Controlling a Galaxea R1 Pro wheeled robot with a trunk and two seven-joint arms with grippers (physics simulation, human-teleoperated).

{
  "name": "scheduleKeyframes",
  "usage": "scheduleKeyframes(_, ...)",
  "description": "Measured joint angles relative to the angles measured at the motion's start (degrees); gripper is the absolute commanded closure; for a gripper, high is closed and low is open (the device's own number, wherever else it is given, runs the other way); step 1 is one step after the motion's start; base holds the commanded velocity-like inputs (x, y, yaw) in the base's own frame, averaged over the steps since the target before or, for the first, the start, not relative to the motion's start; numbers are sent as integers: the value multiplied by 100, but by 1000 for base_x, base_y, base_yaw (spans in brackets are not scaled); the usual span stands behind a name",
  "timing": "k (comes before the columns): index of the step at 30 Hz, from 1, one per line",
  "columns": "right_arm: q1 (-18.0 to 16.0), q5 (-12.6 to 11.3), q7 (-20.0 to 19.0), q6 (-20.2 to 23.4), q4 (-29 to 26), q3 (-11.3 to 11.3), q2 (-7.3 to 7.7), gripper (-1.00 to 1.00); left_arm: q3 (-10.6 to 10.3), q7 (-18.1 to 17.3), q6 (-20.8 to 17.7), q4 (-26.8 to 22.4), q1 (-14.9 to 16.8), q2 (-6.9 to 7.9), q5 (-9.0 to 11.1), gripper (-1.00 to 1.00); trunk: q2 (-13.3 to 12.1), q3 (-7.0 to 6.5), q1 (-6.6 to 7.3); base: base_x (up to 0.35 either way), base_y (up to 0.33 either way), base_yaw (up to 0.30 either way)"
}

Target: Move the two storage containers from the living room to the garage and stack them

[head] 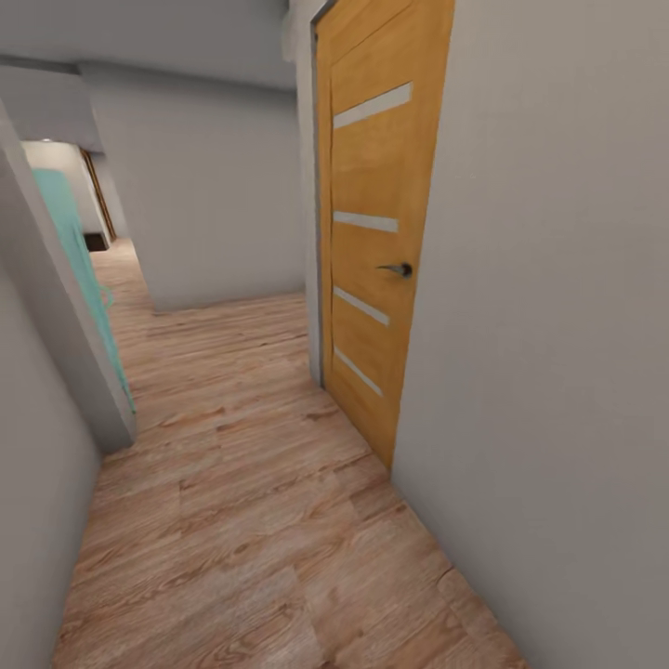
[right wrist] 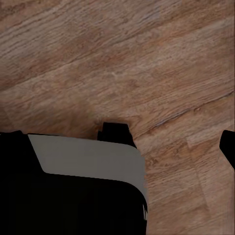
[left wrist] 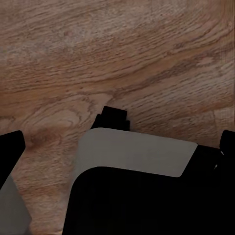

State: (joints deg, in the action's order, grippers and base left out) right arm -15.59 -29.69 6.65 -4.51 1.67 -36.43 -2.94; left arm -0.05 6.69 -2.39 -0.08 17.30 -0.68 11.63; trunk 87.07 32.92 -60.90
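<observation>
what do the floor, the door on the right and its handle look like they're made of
Floor: light wood planks, matt, with grain and plank seams showing; it could be laminate.
Door: orange-tan wood or veneer with vertical grain, satin, set with pale slanted strips that may be frosted glass.
Handle: dark lever with a slight sheen, probably metal.

light: even, soft; shadows: faint; blur: slight; edges: wide-angle stretch

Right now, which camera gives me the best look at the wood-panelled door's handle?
The head view: the dark handle sits on the closed orange door, at the right of the corridor. Both wrist views look down at the wood-plank floor instead.
</observation>
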Motion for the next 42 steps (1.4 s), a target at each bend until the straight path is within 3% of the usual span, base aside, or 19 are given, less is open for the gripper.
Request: scheduleKeyframes(42, 0, 1, 0, 0, 0, 0, 0, -100, 0, 0, 3, 0, 3, 0, 0, -100, 0, 0, 0, 320, 0, 275)
